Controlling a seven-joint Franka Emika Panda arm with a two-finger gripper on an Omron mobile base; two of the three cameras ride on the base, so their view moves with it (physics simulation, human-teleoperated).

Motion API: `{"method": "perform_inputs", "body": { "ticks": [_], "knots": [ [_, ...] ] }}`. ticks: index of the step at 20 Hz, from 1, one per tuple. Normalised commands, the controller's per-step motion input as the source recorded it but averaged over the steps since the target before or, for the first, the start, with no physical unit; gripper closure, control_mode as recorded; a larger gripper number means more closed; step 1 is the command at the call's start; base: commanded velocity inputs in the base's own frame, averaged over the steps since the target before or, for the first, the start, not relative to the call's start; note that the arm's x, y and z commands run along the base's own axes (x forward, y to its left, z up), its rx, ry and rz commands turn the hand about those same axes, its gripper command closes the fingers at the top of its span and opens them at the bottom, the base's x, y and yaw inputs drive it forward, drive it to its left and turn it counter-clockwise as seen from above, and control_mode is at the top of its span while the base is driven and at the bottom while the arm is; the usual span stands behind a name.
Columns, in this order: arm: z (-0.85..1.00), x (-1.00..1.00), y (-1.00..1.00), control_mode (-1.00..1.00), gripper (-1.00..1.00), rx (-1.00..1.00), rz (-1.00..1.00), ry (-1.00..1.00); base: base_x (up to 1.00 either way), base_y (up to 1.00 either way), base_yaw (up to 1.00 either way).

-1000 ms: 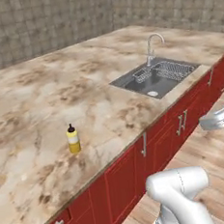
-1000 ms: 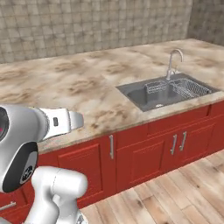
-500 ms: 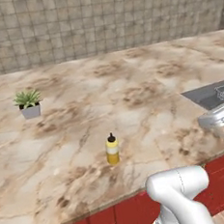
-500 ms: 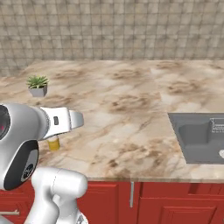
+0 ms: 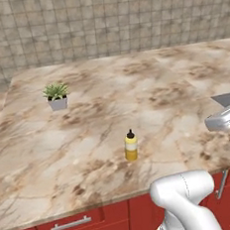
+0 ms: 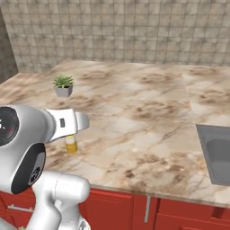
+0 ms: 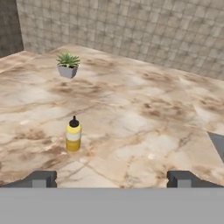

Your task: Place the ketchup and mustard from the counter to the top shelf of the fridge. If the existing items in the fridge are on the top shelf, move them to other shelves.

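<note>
The mustard (image 5: 131, 146), a small yellow squeeze bottle with a dark pointed nozzle and a paler band round its upper body, stands upright on the counter (image 5: 184, 88). It sits toward the near edge of the slab, well in from the rim, with bare stone on every side and nothing touching it. In the right base view the bottle (image 6: 71, 144) is partly covered by the robot's white forearm, and just its lower body shows beneath the arm. In the hand view the bottle (image 7: 73, 134) stands left of centre, upright, beyond the fingertips and apart from them.

The gripper (image 7: 112, 179) is held above the front part of the counter (image 7: 144, 118), pointing across it toward the tiled wall. Its two dark fingertips (image 7: 41, 179) stand at the far left and far right of the hand view, spread as wide as they go, with nothing between them and nothing in their hold.

The counter (image 6: 148, 121) is a beige-brown marbled slab over red cabinet fronts (image 5: 73, 229) fitted with silver bar handles (image 5: 71, 224).

A small potted plant (image 5: 57, 95) with spiky green leaves in a pale grey pot stands further back on the slab, to the left of the mustard and well apart from it; it also shows in the right base view (image 6: 63, 85) and in the hand view (image 7: 68, 65).

A grey sink basin (image 6: 217, 152) is let into the counter at the right edge of the right base view. A wall of grey-brown square tiles (image 5: 103, 23) rises behind the slab.
</note>
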Motion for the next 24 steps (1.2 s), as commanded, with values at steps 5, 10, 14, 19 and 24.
{"method": "perform_inputs", "body": {
  "ticks": [5,10,14,19,24],
  "knots": [
    [0.00,0.00,0.00,1.00,-1.00,0.00,0.00,0.00,-0.31,0.35,0.13],
    [0.00,0.00,0.00,1.00,-1.00,0.00,0.00,0.00,-0.03,0.30,0.01],
    [0.00,0.00,0.00,1.00,-1.00,0.00,0.00,0.00,-0.16,0.15,0.00],
    [0.00,0.00,0.00,1.00,-1.00,0.00,0.00,0.00,0.03,0.28,0.00],
    [0.00,0.00,0.00,1.00,-1.00,0.00,0.00,0.00,-0.30,0.01,-0.01]
  ]
}}
